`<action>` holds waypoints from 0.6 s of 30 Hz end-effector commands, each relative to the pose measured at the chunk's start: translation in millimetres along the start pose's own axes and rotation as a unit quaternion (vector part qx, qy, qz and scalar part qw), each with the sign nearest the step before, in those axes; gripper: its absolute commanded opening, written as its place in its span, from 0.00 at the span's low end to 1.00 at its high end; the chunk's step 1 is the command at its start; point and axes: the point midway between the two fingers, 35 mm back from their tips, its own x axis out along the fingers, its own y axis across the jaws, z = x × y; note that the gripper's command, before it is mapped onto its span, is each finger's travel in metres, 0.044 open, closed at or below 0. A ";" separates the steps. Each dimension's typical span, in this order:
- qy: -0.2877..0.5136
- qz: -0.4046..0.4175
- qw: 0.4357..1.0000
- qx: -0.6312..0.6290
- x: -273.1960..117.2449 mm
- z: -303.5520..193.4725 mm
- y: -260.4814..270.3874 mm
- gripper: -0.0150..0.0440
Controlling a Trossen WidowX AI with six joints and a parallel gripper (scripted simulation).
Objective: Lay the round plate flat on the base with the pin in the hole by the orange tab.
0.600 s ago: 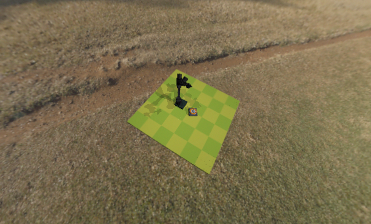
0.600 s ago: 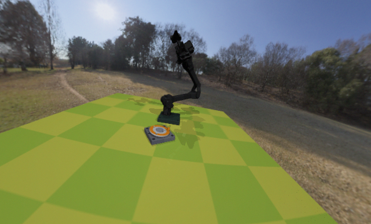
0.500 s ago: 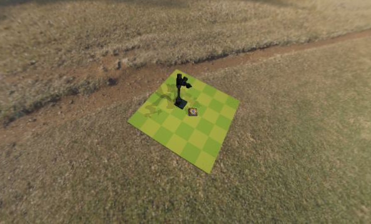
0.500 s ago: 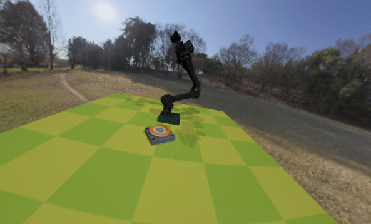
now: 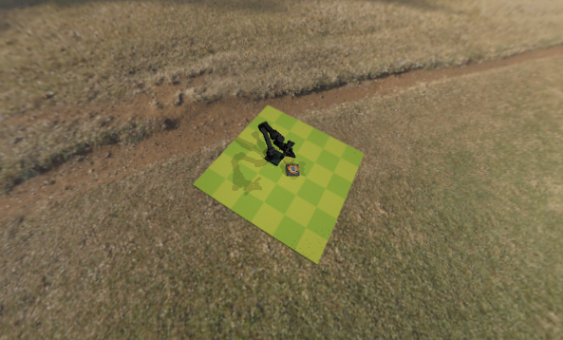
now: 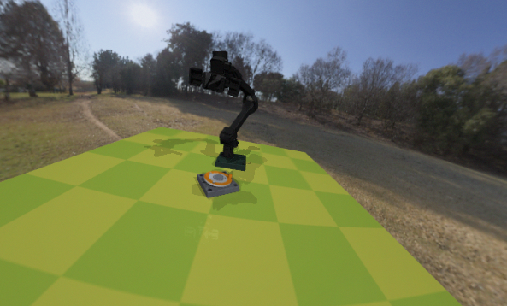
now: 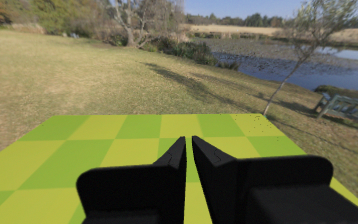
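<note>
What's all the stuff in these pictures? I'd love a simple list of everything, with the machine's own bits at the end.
Checkered mat: one, light and dark green squares, spread on dry grass.
Base block: one, dark grey, square, on the mat in front of the arm.
Round plate: one, orange ring with a grey middle, on top of the base block.
Dirt path: one, brown, running across the grass beyond the mat.
Bench: one, grey, near the water in the wrist view.
Arm: one, black, standing on the mat, raised high above the plate.
Fingers: two, black, nearly together with nothing between them.
</note>
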 end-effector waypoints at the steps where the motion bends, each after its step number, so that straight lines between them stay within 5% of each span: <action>1: 0.104 0.038 0.992 0.058 34.1 -39.0 16.4 0.25; 6: 0.313 0.080 0.941 0.104 70.7 -115.6 65.3 0.25; 14: 0.548 0.062 0.833 0.047 63.7 -203.6 121.8 0.25; 18: 0.587 0.049 0.808 0.022 58.0 -218.0 130.6 0.25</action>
